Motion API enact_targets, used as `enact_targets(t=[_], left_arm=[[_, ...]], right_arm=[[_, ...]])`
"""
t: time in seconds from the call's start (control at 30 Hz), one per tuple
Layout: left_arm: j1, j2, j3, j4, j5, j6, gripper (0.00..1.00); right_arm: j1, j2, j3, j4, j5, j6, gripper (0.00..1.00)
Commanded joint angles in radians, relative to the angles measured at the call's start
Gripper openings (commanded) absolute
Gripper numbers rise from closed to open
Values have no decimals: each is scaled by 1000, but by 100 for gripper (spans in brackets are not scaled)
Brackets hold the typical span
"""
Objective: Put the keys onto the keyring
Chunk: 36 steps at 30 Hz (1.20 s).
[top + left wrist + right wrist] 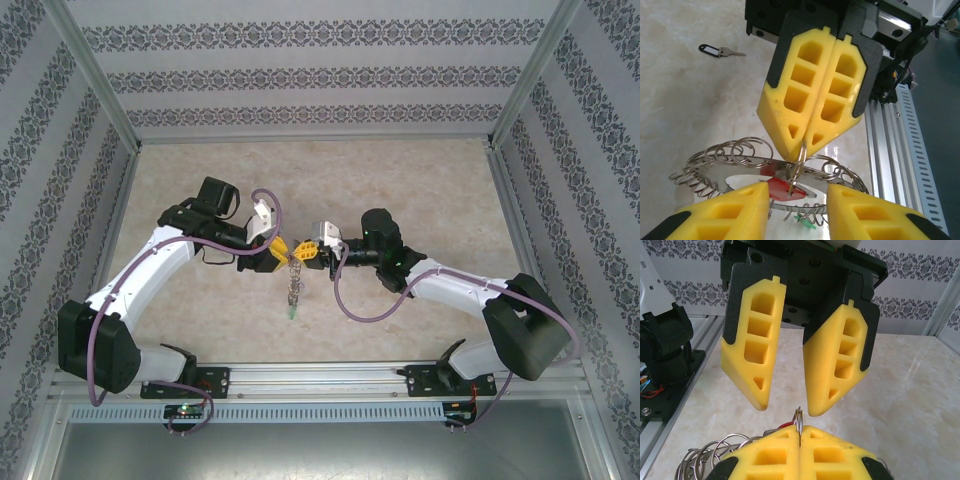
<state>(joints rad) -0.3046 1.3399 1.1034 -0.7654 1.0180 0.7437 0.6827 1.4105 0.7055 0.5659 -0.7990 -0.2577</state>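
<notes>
Keyring [747, 162] hangs in the air between the two grippers, over the middle of the tabletop [420, 180], well off every edge. Right gripper [800, 152]: fingers pressed together, pinching one wire loop on the ring's rim. Left gripper [788, 409] faces it, fingers spread, nothing between them, tips just beside the rim. Red key [782, 187] sits under the rim right at the pinched loop; cannot tell if it is threaded through. Green tag [805, 221] dangles lower. Black-tagged key [710, 50] lies flat on the tabletop, well apart from the ring.

Step in hand looks like working the red key onto that loop. To do it well, the right pinch should not loosen. The left should close on the red head only, not the wire, then feed it round the coil in small turns. A hard pull could tilt the ring or slip it out of the pinch.
</notes>
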Motion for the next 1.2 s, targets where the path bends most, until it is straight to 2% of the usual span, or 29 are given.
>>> enact_targets(t=[0.0, 0.1, 0.17, 0.23, 0.33, 0.47, 0.7, 0.97, 1.1, 1.17], left_arm=[[13, -21, -15, 44, 9, 1, 40], [14, -8, -5, 35, 40, 1, 38], [14, -1, 4, 20, 45, 7, 33], [14, 1, 13, 5, 50, 16, 21], [14, 1, 18, -21, 41, 38, 8], [13, 2, 17, -41, 26, 43, 0], [18, 10, 13, -41, -30, -24, 0], [32, 61, 37, -140, 14, -15, 0], [33, 60, 23, -109, -28, -61, 0], [33, 62, 23, -107, -31, -68, 7]], right_arm=[[-2, -31, 11, 48, -34, 17, 0], [-1, -30, 17, 43, -38, 17, 0], [-1, -30, 20, 37, -40, 12, 0], [-1, -31, 23, 35, -41, 13, 0], [-1, -37, 20, 31, -28, 5, 0], [-1, -48, 15, 29, -17, 2, 0], [-2, -62, 12, 19, -19, -8, 0], [4, -63, 6, 31, -4, -8, 0], [6, -69, -6, 41, 19, -15, 0], [4, -70, -3, 30, 20, -21, 0]])
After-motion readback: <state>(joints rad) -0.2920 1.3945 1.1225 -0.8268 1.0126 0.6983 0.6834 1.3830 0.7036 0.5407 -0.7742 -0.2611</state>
